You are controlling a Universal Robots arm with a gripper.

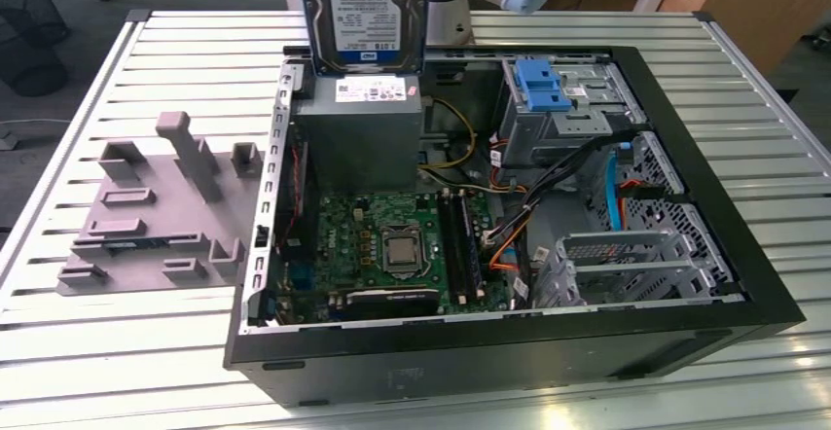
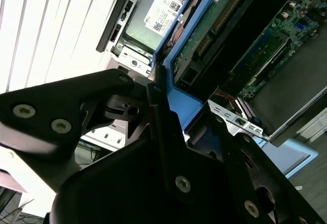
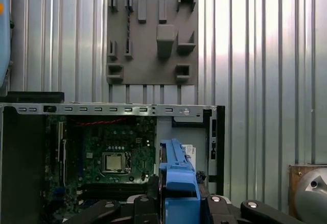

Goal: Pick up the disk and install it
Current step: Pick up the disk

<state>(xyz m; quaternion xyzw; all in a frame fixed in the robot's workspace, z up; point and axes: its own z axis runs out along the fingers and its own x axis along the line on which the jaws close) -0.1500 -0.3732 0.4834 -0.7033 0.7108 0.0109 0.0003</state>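
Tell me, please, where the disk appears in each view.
Exterior view: the disk upright at top centre, above the grey box.
First wrist view: the disk edge-on in the gripper, near the motherboard.
Second wrist view: its blue frame clamped in the gripper.
Shared landmark: the green motherboard.

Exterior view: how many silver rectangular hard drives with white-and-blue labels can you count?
1: the silver hard drive, upright above the large grey metal box. Others may be hidden.
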